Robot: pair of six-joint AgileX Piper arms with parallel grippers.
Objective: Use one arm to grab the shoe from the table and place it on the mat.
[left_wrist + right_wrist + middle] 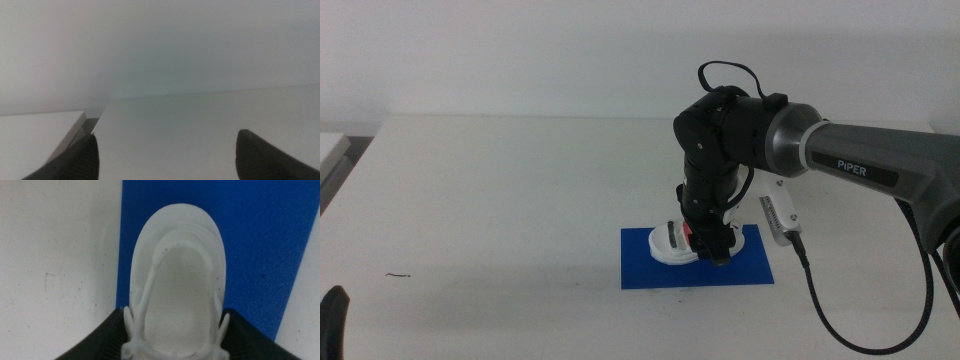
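Note:
The small white shoe (pixel 671 243) with a red strap sits low over the middle of the dark blue mat (pixel 740 268), touching or nearly touching it. My right gripper (pixel 710 246) points down from the right arm and is shut on the shoe's rear part. In the right wrist view the white shoe (pixel 177 275) fills the middle, a dark jaw pressed to each side, with the blue mat (pixel 260 240) under it and the white table (pixel 60 255) beside it. My left gripper (pixel 332 322) waits at the bottom left corner, open and empty (pixel 167 155).
The white table (pixel 500 200) stretches around the mat. A small dark mark (pixel 398 275) lies near the left front. The right arm's black cable (pixel 820 300) hangs over the table to the right of the mat. A lighter ledge (pixel 332 150) borders the table's left edge.

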